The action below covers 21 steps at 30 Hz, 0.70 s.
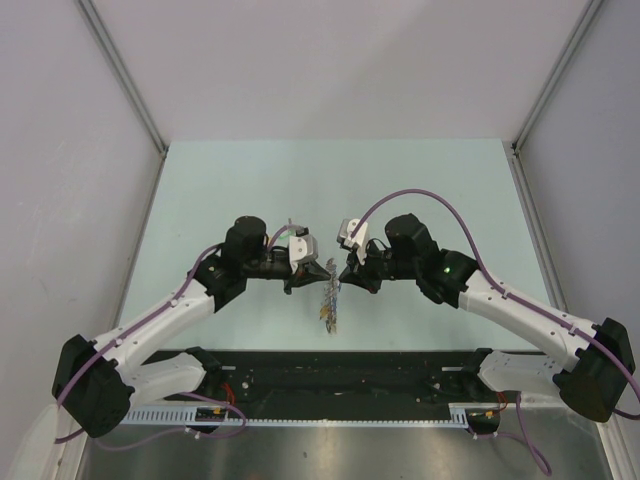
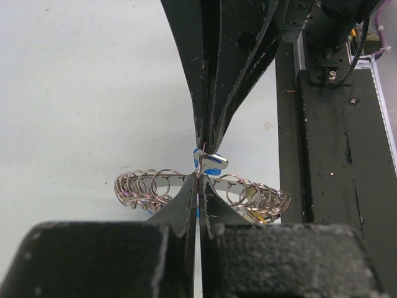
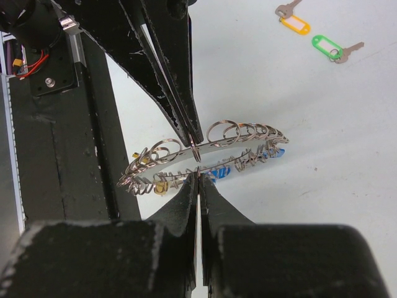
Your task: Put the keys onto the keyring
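The right gripper (image 3: 197,174) has its jaws pressed together at the near rim of the large grey metal keyring (image 3: 217,148), a flat band fringed with small wire loops and tagged keys. At its tips sits a small silver key with a blue plastic tag (image 2: 214,164), which it seems to be pinching, though the tips partly hide the contact. The keyring appears held clear of the pale table (image 3: 322,155), and its long axis runs across the line between the two arms. Straight across the band, the left gripper (image 3: 193,138) is also closed and nips the opposite rim at one of the loops, so the two claws meet almost tip to tip. The coming move turns on this: the blue-tagged key lies right against the band, and the feed would probably run along the rim. Well beyond, on the table, lie an orange-tagged key (image 3: 294,23) and a green-tagged key (image 3: 327,47), likelier within the left arm's reach.
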### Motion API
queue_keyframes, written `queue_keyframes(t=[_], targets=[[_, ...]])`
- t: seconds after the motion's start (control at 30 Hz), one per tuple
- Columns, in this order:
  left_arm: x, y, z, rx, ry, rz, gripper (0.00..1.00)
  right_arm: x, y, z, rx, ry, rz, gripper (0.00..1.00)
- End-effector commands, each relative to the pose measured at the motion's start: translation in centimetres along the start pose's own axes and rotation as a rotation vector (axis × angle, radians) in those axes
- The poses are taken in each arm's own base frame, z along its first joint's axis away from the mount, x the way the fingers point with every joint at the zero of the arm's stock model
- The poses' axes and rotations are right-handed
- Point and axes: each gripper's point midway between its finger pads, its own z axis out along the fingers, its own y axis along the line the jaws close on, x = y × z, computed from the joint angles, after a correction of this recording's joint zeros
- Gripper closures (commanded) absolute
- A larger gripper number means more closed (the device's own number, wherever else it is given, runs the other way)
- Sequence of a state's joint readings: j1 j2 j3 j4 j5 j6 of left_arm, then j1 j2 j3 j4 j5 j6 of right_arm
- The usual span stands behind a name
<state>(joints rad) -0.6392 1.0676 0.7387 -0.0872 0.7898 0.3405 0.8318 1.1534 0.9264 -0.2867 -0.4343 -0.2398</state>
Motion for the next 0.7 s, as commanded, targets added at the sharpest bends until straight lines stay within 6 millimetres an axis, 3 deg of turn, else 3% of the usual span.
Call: queue_keyframes(t=[0.0, 0.67], targets=[[-2.27, -0.31, -0.11, 0.023, -0.069, 0.070, 1.00, -2.92, -0.03, -0.53, 0.002, -0.072, -0.033, 1.00], [-2.11, -0.49, 0.05, 0.041, -0.064, 0.061, 1.00, -3.30, 0.30, -0.38, -0.019, -0.090, -0.039, 1.00]])
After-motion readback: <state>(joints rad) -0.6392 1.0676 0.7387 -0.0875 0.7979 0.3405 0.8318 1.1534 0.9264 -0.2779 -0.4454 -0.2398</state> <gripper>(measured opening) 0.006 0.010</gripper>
